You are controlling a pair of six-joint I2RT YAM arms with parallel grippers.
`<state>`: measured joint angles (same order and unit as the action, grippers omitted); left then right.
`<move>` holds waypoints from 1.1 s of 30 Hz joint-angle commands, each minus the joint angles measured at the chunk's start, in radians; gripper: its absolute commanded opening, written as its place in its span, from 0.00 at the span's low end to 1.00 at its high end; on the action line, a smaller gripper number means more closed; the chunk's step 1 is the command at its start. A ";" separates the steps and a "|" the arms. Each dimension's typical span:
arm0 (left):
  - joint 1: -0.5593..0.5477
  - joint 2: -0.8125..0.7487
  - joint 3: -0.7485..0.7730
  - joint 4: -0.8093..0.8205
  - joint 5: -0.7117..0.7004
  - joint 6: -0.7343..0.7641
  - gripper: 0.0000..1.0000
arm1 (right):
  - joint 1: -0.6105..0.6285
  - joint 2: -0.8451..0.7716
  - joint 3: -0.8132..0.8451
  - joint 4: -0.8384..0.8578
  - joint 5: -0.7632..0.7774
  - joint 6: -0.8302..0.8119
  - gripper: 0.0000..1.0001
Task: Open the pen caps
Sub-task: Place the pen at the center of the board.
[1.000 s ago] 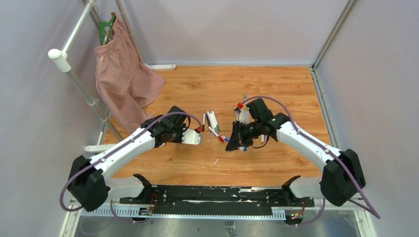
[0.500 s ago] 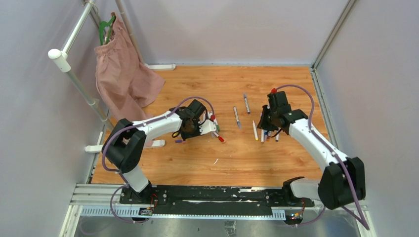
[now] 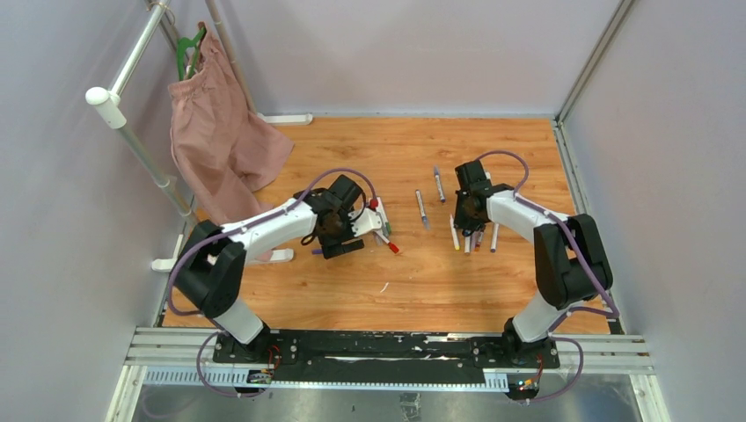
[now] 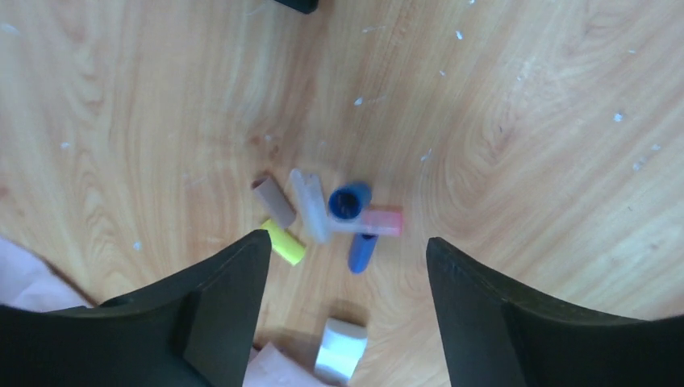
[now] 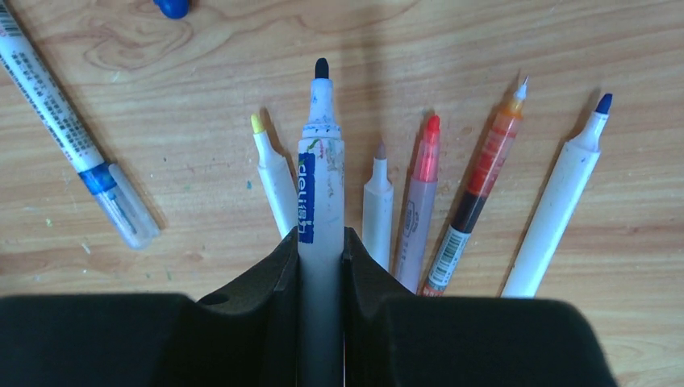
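Several pen caps [image 4: 331, 214] lie heaped on the counter [image 3: 493, 149] directly under the left tool [image 4: 347, 242], whose jaws now stand wide apart with nothing between them. A second ago that tool was pinched nearly shut and both arms met over the middle of the counter. Since then they have parted, the left swinging to the cap pile and the right to its row of bare pens. I read that as a cap pulled off and just dropped. The blue cap [image 4: 348, 201] resting on top of the heap may be the newcomer, though the view cannot confirm which one fell. The right tool [image 5: 321, 242] is clamped on a dark-tipped pen [image 5: 320, 177], uncapped and held low among five other uncapped pens [image 5: 419, 218] lying side by side. So one more pen seems finished, bar setting it down. A few pens [image 3: 422, 207] remain apart in the middle of the counter, and the red-ended one [image 3: 387, 242] beside the left arm looks still capped.
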<state>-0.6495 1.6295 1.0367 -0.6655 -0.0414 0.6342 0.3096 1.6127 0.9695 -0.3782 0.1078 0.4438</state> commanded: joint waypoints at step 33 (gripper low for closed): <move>0.134 -0.524 0.232 -0.249 0.043 -0.198 1.00 | 0.241 -0.091 0.144 -0.034 0.068 -0.020 0.39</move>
<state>-0.5323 1.1461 1.2770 -0.9024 -0.0006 0.4576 0.4297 1.4879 1.0267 -0.3908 0.1600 0.4431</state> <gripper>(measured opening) 0.999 0.380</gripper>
